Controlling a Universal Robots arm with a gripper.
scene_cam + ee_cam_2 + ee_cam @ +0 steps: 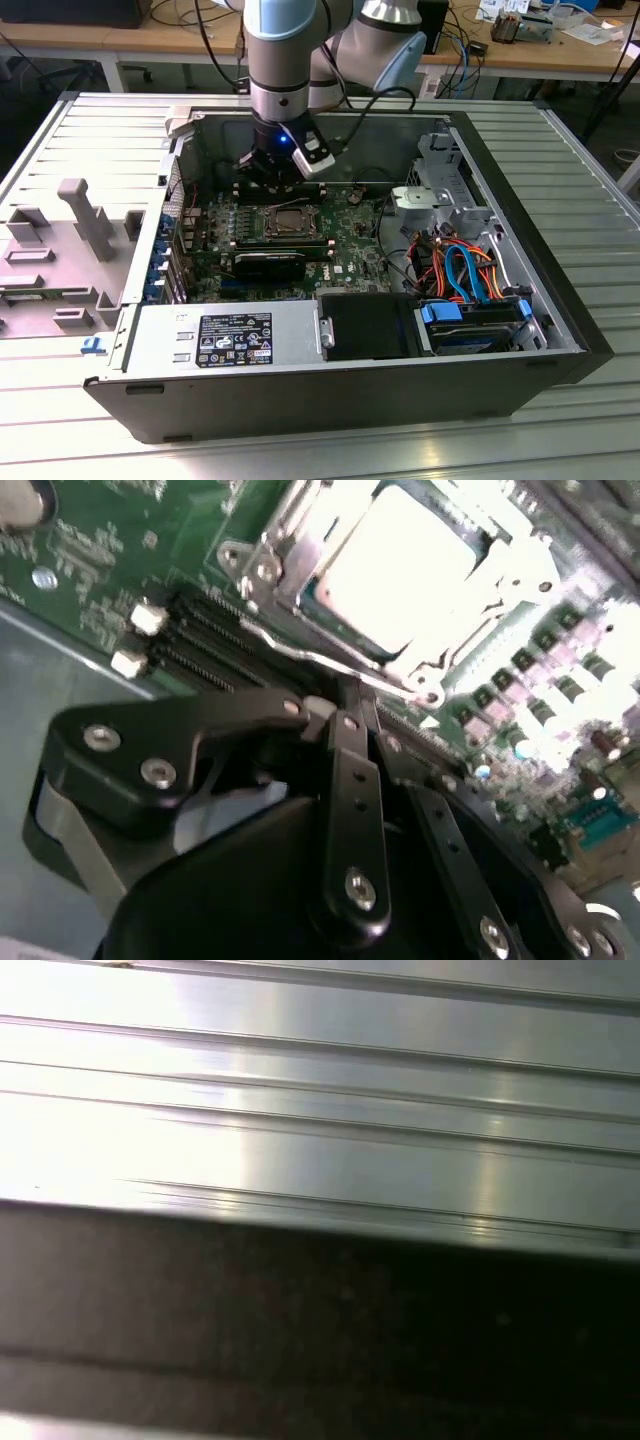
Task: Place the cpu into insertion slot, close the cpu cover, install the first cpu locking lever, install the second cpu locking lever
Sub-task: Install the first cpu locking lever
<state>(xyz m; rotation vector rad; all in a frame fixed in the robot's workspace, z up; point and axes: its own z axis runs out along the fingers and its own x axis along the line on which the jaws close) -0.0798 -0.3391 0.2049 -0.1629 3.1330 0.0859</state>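
An open computer case [330,400] lies on its side on a ribbed metal tabletop [560,440] in the exterior view, its green circuit board [350,255] facing up. One robot arm [285,60] reaches down into the case, and its end effector [275,180] hangs just above the board, close to the far edge of the insertion slot [292,222]. The cpu [293,219] sits in that slot, its dull silver top showing through the square opening of the cpu cover [272,224], which lies flat around it. A white-and-black label [235,340] is stuck on the grey power supply box [225,335] along the case's near wall; its print is too small to read. One bundle of orange, blue and red cables [462,268] lies towards the exterior view's right. A grey plastic fixture [85,215] rests on the tabletop towards the exterior view's left.

In the second wrist view, the black end effector [345,715] hovers just beside the slot's rim, its two fingers [350,780] pressed together and gripping nothing. The cpu [410,565] glares bright under the cover [290,540], and a thin wire lever [320,658] runs along the socket's edge near the fingertips.

The first wrist view shows ribbed metal [320,1110] above a dark band [320,1320].
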